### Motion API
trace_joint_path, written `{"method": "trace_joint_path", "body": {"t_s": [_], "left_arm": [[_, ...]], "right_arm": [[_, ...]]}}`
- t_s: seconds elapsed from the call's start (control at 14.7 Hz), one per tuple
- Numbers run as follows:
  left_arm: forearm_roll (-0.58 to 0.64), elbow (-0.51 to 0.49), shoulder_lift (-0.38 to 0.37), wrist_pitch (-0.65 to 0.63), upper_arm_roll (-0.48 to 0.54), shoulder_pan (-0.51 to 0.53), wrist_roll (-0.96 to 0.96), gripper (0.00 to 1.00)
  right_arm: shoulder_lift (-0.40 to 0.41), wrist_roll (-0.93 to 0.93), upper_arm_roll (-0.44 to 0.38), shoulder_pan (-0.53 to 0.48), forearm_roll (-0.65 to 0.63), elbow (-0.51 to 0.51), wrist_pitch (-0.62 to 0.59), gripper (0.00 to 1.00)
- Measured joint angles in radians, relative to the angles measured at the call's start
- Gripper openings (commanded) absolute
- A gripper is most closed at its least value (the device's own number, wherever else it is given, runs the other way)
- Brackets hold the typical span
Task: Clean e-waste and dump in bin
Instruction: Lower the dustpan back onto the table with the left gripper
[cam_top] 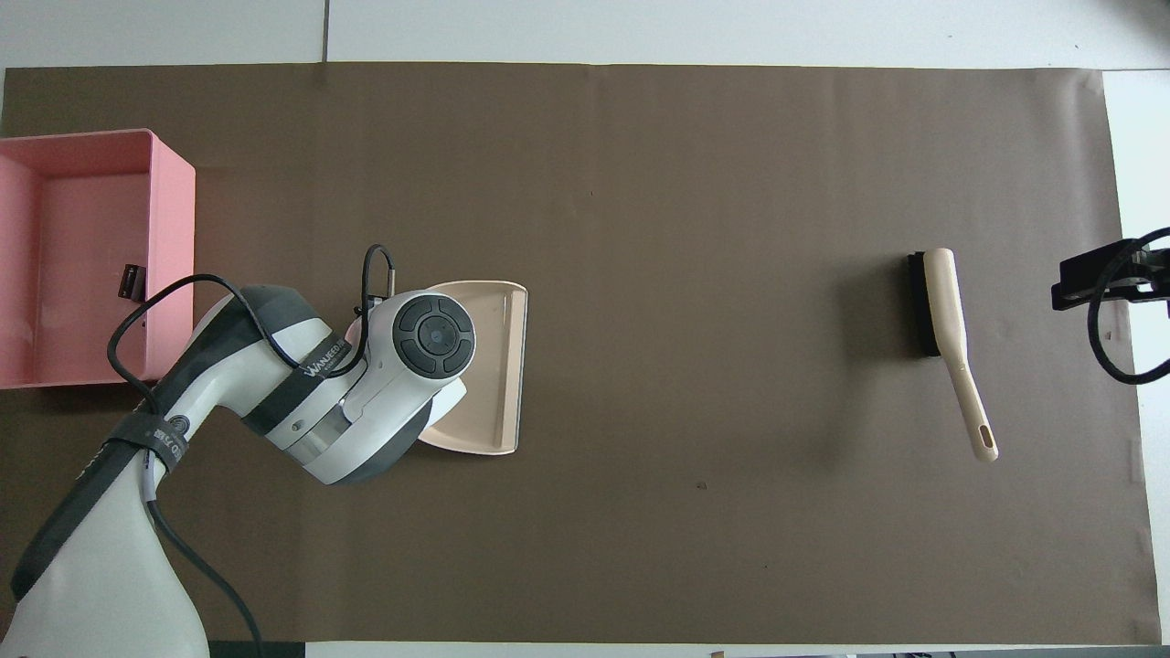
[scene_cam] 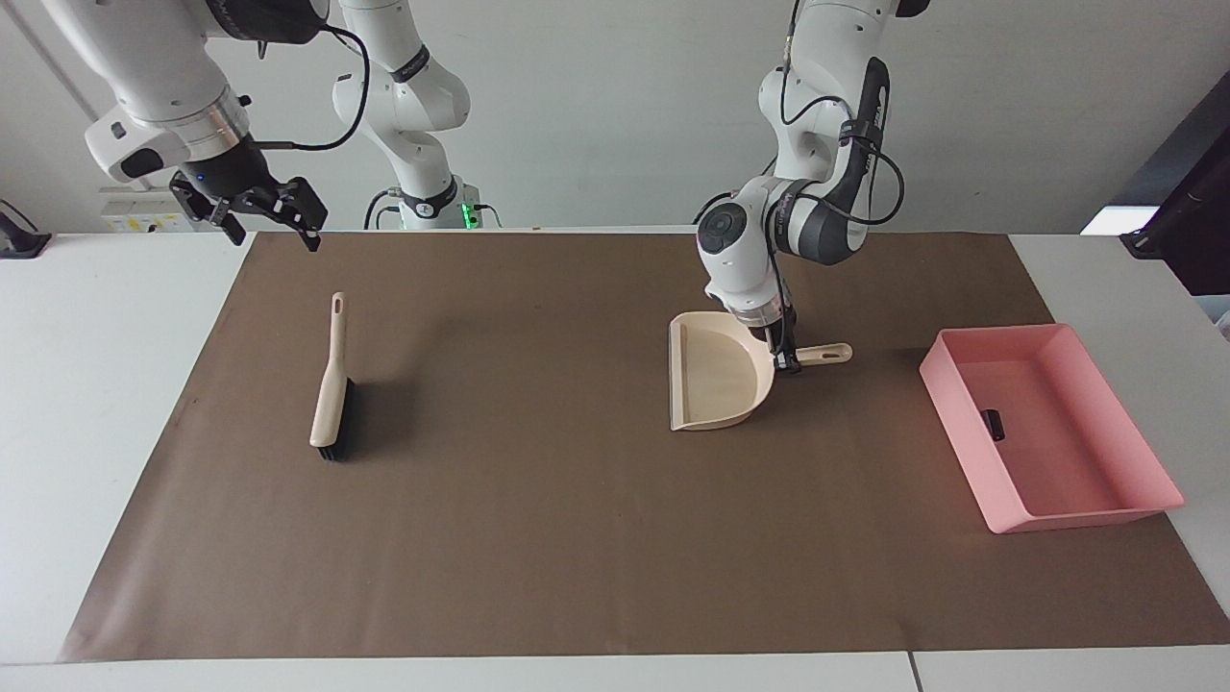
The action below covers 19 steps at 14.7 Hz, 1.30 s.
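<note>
Facing view: left gripper (scene_cam: pixel 786 363) is closed on the handle of the beige dustpan (scene_cam: pixel 716 373), gripping it where the handle joins the pan. The dustpan sits level at the brown table mat (scene_cam: pixel 577 538), its open lip turned toward the right arm's end of the table; whether its base touches the mat cannot be told. The dustpan stands well apart from the pink bin (scene_cam: pixel 1115 437), which rests on the mat at the left arm's end. One small black piece of e-waste (scene_cam: pixel 992 423) lies on the bin's floor against the wall nearest the dustpan. No other piece can be made out in the bin's visible part. Right gripper (scene_cam: pixel 258 213) hangs with its jaws spread wide and holding nothing, over the middle of the mat's edge at the right arm's end. A hand brush (scene_cam: pixel 332 389), beige handle with black bristles, lies flat on the mat, its handle pointing toward the robots.

Overhead view: the left arm's wrist covers the dustpan handle.
</note>
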Motion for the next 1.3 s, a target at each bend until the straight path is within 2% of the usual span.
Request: {"method": "trace_joint_path", "body": {"t_s": [0.2, 0.48, 0.89, 1.09, 1.3], "left_arm": [[-0.002, 0.001, -0.002, -0.012, 0.005, 0.004, -0.014, 0.74], [-0.009, 0.006, -0.057, -0.066, 0.017, 0.079, -0.128, 0.98], [-0.187, 0.029, -0.126, -0.094, 0.026, 0.291, -0.442, 0.98], [-0.289, 0.118, -0.126, -0.139, 0.029, 0.377, -0.472, 0.98], [-0.336, 0.239, -0.125, -0.216, 0.031, 0.453, -0.487, 0.98]], "right_arm": [[0.000, 0.001, 0.001, 0.007, 0.000, 0.000, 0.003, 1.00], [0.000, 0.002, 0.000, 0.007, 0.000, 0.000, 0.003, 1.00], [0.000, 0.002, 0.000, 0.007, 0.000, 0.000, 0.003, 1.00], [0.000, 0.002, -0.001, 0.004, 0.000, 0.000, 0.003, 1.00], [0.000, 0.002, -0.001, 0.004, 0.000, 0.000, 0.003, 1.00]]}}
